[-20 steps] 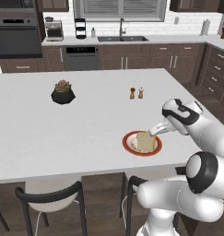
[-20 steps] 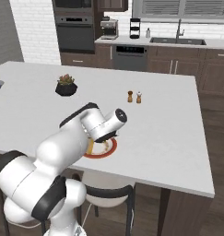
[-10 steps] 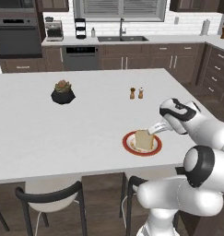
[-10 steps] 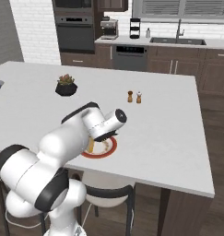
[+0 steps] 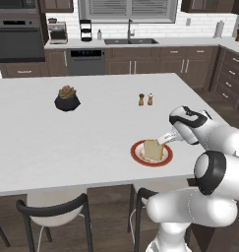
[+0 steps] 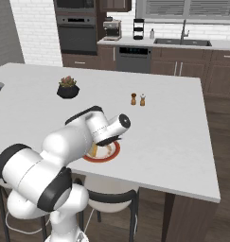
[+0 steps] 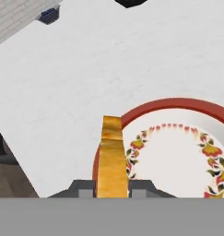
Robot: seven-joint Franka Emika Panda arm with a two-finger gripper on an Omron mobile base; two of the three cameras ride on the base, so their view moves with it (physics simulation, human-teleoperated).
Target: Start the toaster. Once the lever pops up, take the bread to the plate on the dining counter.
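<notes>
Bread over plate, not yet released.
End effector (image 7: 112, 188) grips the bread (image 7: 111, 159) edge-on at lower centre of the hand view. Versus a second ago, the slice stands at about the same height over the red-rimmed plate (image 7: 178, 105) on the white surface (image 5: 86, 138); contact unclear. Judged: transfer nearly done, release remains.

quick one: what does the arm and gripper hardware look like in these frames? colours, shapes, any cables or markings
The arm is glossy white, built of rounded, bulbous link shells with dark grey to black bands at the joints. The wrist ends in a white cylindrical section with a dark end cap. The gripper shows two small dark grey finger tips with blocky, squared tops. No cables or markings can be made out on it.
</notes>
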